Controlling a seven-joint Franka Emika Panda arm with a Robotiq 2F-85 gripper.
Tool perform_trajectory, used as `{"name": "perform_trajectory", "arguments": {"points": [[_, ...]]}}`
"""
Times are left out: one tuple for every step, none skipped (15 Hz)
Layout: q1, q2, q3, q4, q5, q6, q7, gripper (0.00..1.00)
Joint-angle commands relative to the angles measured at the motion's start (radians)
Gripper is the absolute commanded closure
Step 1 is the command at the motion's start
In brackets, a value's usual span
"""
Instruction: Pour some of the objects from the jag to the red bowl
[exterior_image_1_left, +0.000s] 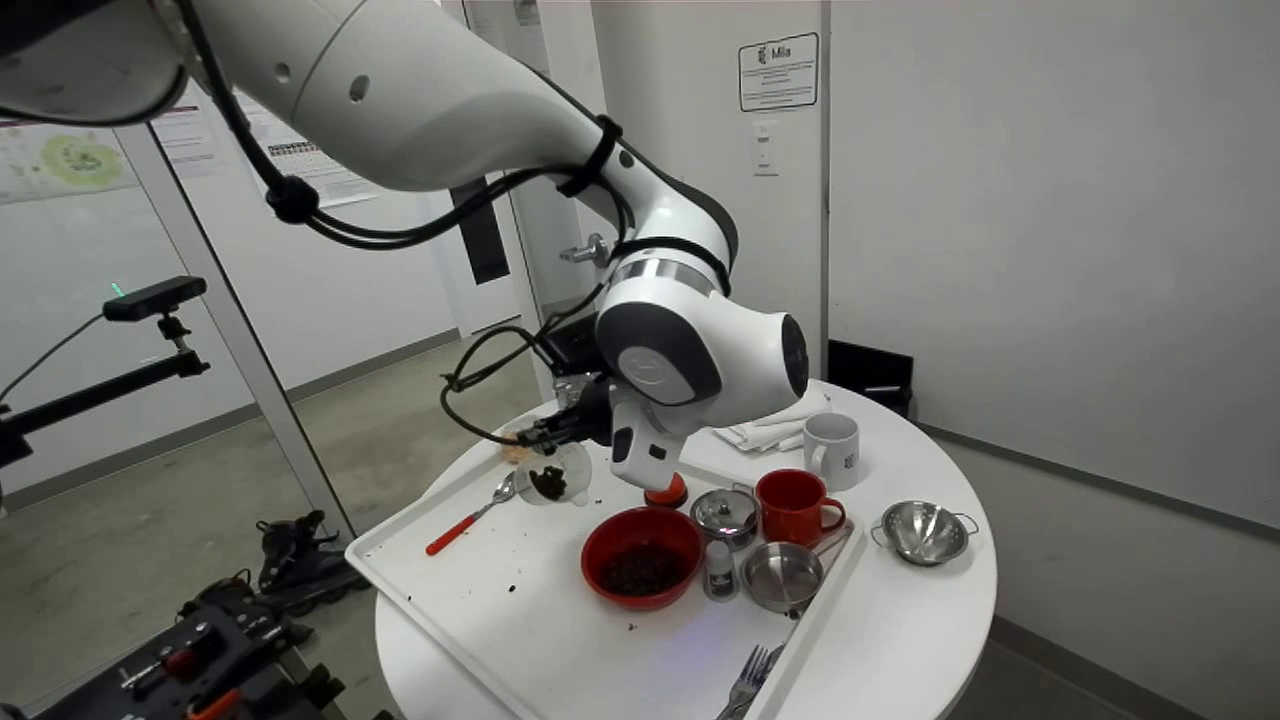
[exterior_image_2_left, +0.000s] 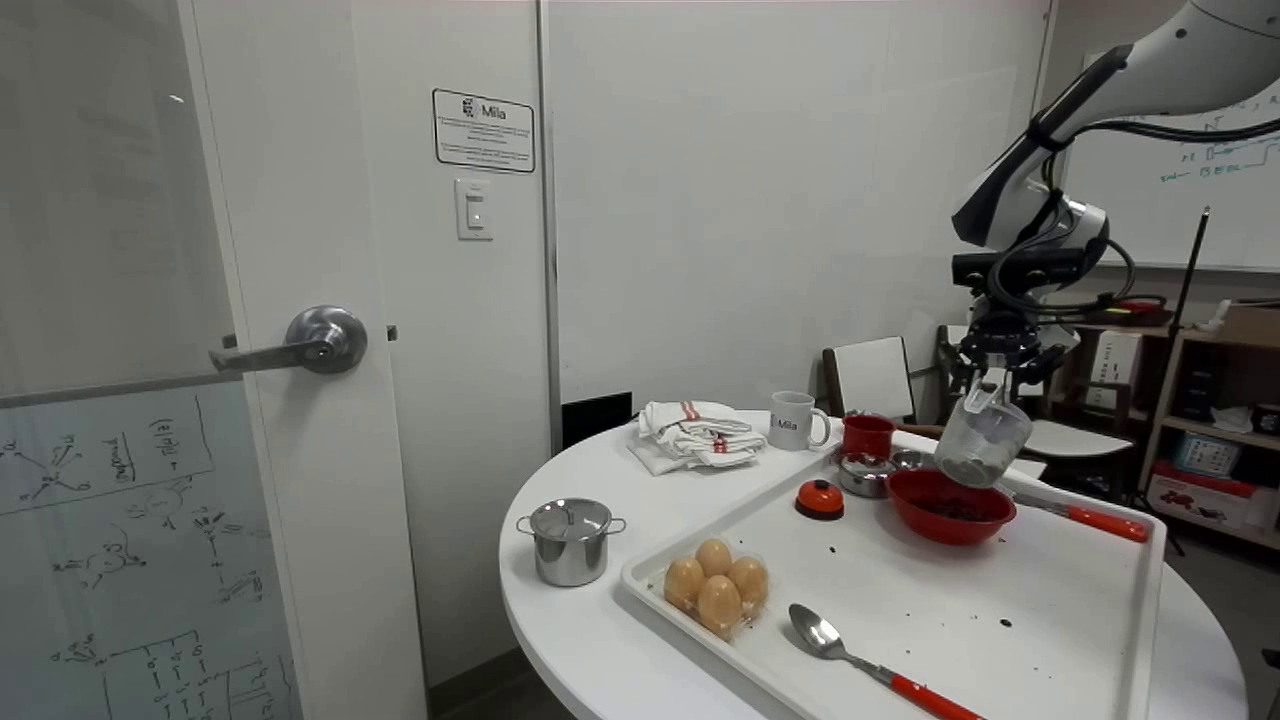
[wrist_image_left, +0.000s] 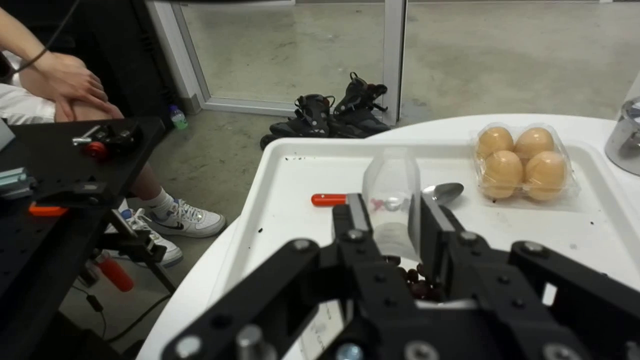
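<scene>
The jag (exterior_image_1_left: 568, 472) is a translucent plastic cup, held tilted above the tray; it also shows in an exterior view (exterior_image_2_left: 985, 440). Dark red beans (wrist_image_left: 419, 289) lie inside it. My gripper (wrist_image_left: 392, 210) is shut on the jag's handle, one finger on each side; the gripper also shows in an exterior view (exterior_image_2_left: 995, 375). The red bowl (exterior_image_1_left: 640, 602) stands on the tray with dark beans in its bottom. It also shows in an exterior view (exterior_image_2_left: 950, 530), partly behind the jag. The bowl is out of the wrist view.
The white tray (exterior_image_1_left: 450, 625) holds a spoon (exterior_image_1_left: 470, 520), packed eggs (wrist_image_left: 520, 160), a lidded metal pot (exterior_image_1_left: 725, 515), a small bottle (exterior_image_1_left: 719, 572), a metal pan (exterior_image_1_left: 783, 575) and a red mug (exterior_image_1_left: 795, 505) close beside the bowl. An orange-topped desk bell (exterior_image_2_left: 820, 497) stands near.
</scene>
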Motion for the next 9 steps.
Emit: {"name": "perform_trajectory", "arguments": {"points": [[-0.022,0.051,-0.004,0.076,0.019,-0.169,-0.017,0.89],[-0.033,0.065,-0.004,0.093,0.031,-0.218,-0.020,0.89],[-0.046,0.081,-0.007,0.112,0.049,-0.265,-0.018,0.89],[-0.057,0.096,-0.010,0.129,0.065,-0.306,-0.017,0.89],[-0.070,0.111,-0.017,0.146,0.089,-0.340,-0.015,0.89],[-0.080,0.126,-0.023,0.161,0.111,-0.371,-0.011,0.89],[-0.094,0.142,-0.030,0.178,0.139,-0.397,-0.004,0.89],[-0.105,0.159,-0.035,0.194,0.164,-0.422,0.000,0.89],[-0.118,0.180,-0.039,0.214,0.192,-0.449,0.007,0.89]]}}
